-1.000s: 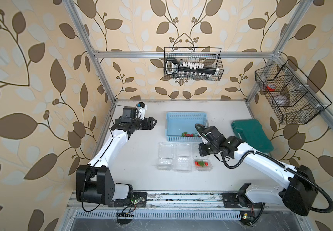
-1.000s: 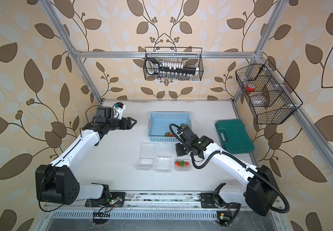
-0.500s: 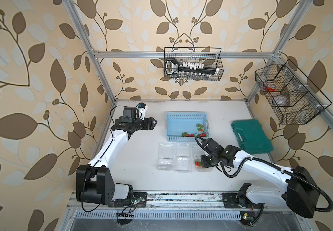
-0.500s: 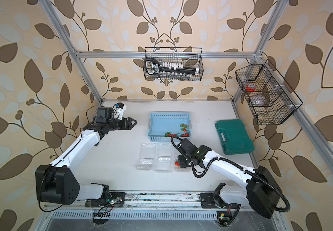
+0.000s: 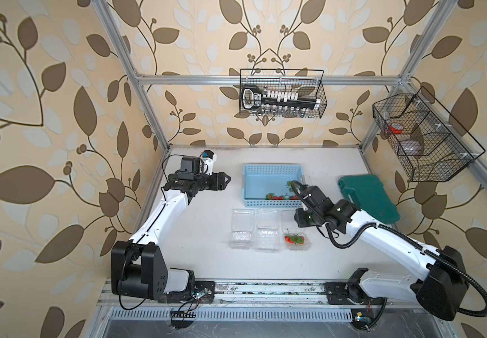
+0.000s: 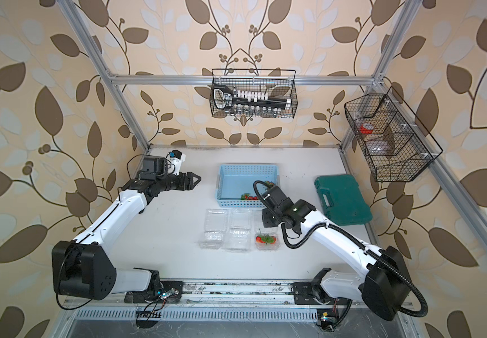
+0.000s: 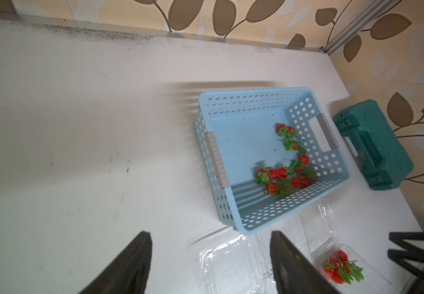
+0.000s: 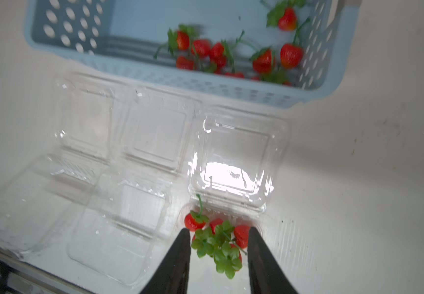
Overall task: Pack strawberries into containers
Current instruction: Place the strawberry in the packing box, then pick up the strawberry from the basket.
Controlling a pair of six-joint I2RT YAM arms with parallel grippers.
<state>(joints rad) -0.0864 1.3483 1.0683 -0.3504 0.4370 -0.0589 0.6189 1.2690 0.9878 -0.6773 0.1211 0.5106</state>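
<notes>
Strawberries [image 7: 284, 173] are in two places. Most of them sit in the blue basket [image 5: 271, 171], bunched along the wall next to the containers [image 6: 238, 231] and up into the corner on my right arm's side. A few (three or four, the leaves hide some) lie in the right container [image 5: 307, 245], the one at my right end of the row. The middle container [image 5: 267, 240] and the left container [image 5: 241, 240] look empty. All three lids lie open, flat toward the basket.

My right gripper [image 8: 218, 230] hangs just above the right container. Its two fingers are apart and nothing is pinched between them. The berries I see in the gap lie down in the tray, not in my grip. My left gripper [image 7: 210, 233] is open too, holding nothing, and it sits well away past the basket's other end.

What matters for the next pick, I think, is this: the basket berries are straight ahead of my right gripper, past the open lids and over the basket's near wall. My right arm is much nearer than my left. The bunch runs sideways along that wall, the same way as the basket's long side, with thin stems sticking out every which way — so I'd reach over the wall and come down on one berry at the end of the bunch, not the tangled middle.
</notes>
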